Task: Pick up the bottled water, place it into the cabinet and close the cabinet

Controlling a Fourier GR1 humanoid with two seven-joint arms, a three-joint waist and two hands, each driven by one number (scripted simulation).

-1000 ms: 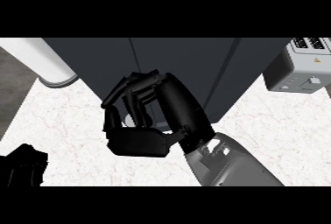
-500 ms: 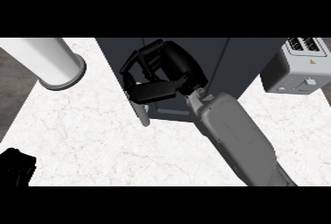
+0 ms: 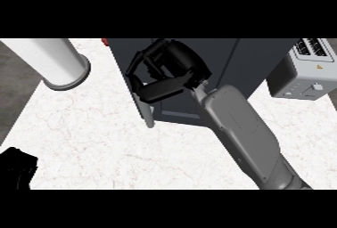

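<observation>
- Robot hand on the left is sitting low at the near-left corner of the table as a dark shape; whether it is open I cannot tell.
- Right forearm is slanting up from the near-right edge toward the cabinet.
- Right robot hand is at the front of the cabinet door, with fingers and thumb curling round its upright handle.
- Bottled water is not showing anywhere. It is not inside that curl, which is round the door handle.
- Such a bottle is likely handling as light to middling. Its smooth, thin plastic walls are apt to slip and give under squeezing, and the water will be shifting when tilted. Wrapping round the mid-body with the thumb opposite, bottle upright, is looking soundest.
- Farther off, a white cylinder is standing at the left and a toaster at the right, both apart from the hand.
</observation>
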